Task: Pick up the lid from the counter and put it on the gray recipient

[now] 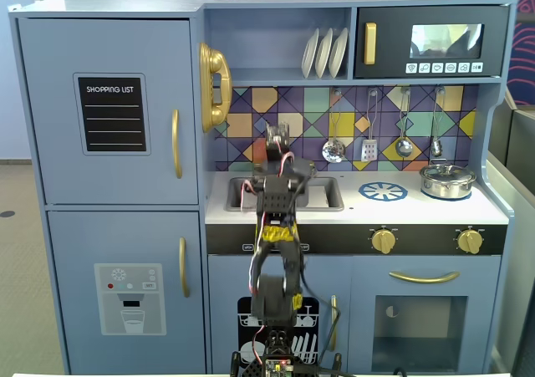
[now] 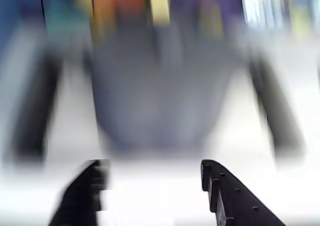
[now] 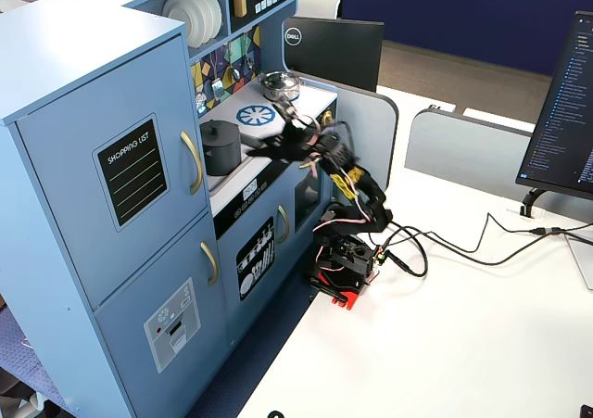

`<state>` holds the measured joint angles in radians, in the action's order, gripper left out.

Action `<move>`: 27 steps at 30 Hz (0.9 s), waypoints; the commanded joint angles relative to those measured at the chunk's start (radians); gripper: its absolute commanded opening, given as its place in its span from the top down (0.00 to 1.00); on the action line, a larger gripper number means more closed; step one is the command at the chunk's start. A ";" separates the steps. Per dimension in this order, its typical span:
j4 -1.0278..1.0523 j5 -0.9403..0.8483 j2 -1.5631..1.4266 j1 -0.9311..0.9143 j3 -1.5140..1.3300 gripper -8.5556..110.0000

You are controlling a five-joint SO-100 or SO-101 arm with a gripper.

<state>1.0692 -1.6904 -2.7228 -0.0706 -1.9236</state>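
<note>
Matte dark-gray cylindrical pot (image 3: 220,145) with lid on, black two-finger gripper (image 2: 150,186) — fingers apart, empty — blurred wrist view

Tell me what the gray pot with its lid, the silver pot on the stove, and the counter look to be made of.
Gray pot: matte dark gray with no glints, likely painted wood or plastic; the lid on it looks the same.
Silver pot: shiny with bright highlights, probably polished metal.
Counter: smooth pale blue-white, seemingly painted wood board, with a printed blue burner.
</note>
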 commanded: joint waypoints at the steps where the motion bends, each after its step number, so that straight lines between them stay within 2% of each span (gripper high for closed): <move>1: 0.129 0.051 -0.103 0.015 -0.132 0.93; 4: -0.002 0.064 -0.135 0.029 -0.399 0.93; 9: -0.425 0.104 -0.155 0.044 -0.884 0.93; 11: -0.477 0.077 -0.172 0.072 -1.015 0.93; 13: -0.342 0.037 -0.236 0.081 -1.077 0.93; 16: -0.078 0.104 -0.282 0.086 -1.077 0.93; 22: 0.376 0.115 -0.370 0.069 -1.080 0.93; 25: 0.457 0.186 -0.456 0.026 -1.080 0.91; 27: 0.460 0.170 -0.456 -0.008 -1.080 0.90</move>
<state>1.3668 -1.5555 -3.1646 -0.0184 -2.9867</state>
